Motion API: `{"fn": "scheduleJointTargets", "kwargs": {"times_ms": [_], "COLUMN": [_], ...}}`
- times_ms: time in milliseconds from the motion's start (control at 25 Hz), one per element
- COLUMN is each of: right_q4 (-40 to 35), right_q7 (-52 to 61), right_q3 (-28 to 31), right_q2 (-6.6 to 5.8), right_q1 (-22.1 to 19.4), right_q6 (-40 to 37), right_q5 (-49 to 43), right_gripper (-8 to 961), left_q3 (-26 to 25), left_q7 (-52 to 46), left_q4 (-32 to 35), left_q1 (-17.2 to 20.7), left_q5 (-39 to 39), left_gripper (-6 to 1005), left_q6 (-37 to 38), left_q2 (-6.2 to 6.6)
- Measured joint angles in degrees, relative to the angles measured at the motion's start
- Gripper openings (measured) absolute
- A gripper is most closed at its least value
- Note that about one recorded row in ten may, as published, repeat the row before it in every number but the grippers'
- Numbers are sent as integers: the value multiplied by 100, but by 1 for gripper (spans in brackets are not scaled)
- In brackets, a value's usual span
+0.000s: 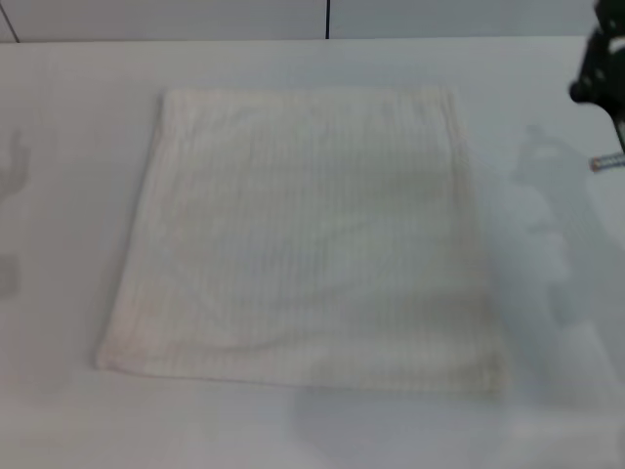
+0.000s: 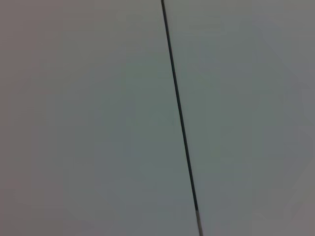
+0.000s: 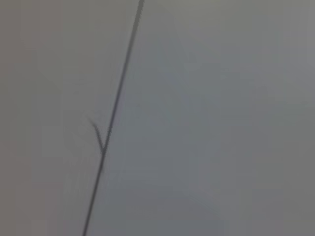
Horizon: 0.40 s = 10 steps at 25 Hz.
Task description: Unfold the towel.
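Note:
The towel [image 1: 303, 234] is a large cream-white, roughly square cloth with faint ribbed stripes. It lies flat in the middle of the white table [image 1: 68, 195] in the head view. A black part of my right arm [image 1: 598, 68] shows at the far right edge, above the table and well clear of the towel's far right corner. My left arm is out of the head view. Neither wrist view shows the towel or any fingers.
A pale wall with a dark vertical seam [image 1: 327, 18] stands behind the table. Each wrist view shows only a plain pale surface crossed by a thin dark seam, in the left [image 2: 179, 113] and in the right [image 3: 115, 113].

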Motion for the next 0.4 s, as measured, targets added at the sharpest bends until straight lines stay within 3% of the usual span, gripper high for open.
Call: {"fn": "scheduleJointTargets", "kwargs": {"times_ms": [160,400], "right_q4": [389,488], "right_q7": [52,50], "right_q3": [-256,-302], "right_q2": [8,10], "right_q1": [-89,-164], "right_q6": [374,321], "right_q5": [133,135], "right_gripper": [8,163], "left_q3": [-5,-7], "left_q7": [-49,-290], "left_q4": [308,573], "left_q1": [-59,-36], "left_q5": [-33,-188], "left_gripper": [642,642], "left_q6": [208,339], "left_q2": [0,-5]}}
